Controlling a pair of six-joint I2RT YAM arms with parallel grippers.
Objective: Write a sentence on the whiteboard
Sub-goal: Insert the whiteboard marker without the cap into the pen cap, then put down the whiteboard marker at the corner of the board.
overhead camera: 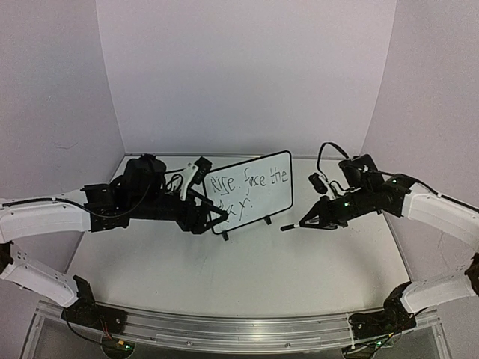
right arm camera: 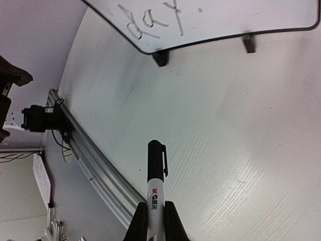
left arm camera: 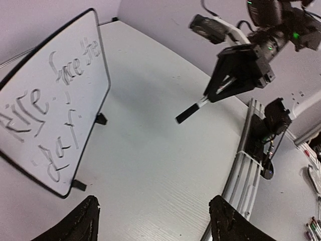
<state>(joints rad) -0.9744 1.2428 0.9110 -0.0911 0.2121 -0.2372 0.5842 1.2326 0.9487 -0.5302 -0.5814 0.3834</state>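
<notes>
The whiteboard stands upright on two small black feet at the middle back of the table. The sentence runs across it in two lines of thin black handwriting. My left gripper hovers by the board's lower left corner, open with nothing between its fingers. In the left wrist view the whiteboard stands apart to the left. My right gripper is to the right of the board, shut on a white marker with its black cap on. The whiteboard shows at the top of the right wrist view.
An aluminium rail runs along the table's near edge, by both arm bases. White walls close in the back and both sides. Several loose markers lie beyond the rail at the far right.
</notes>
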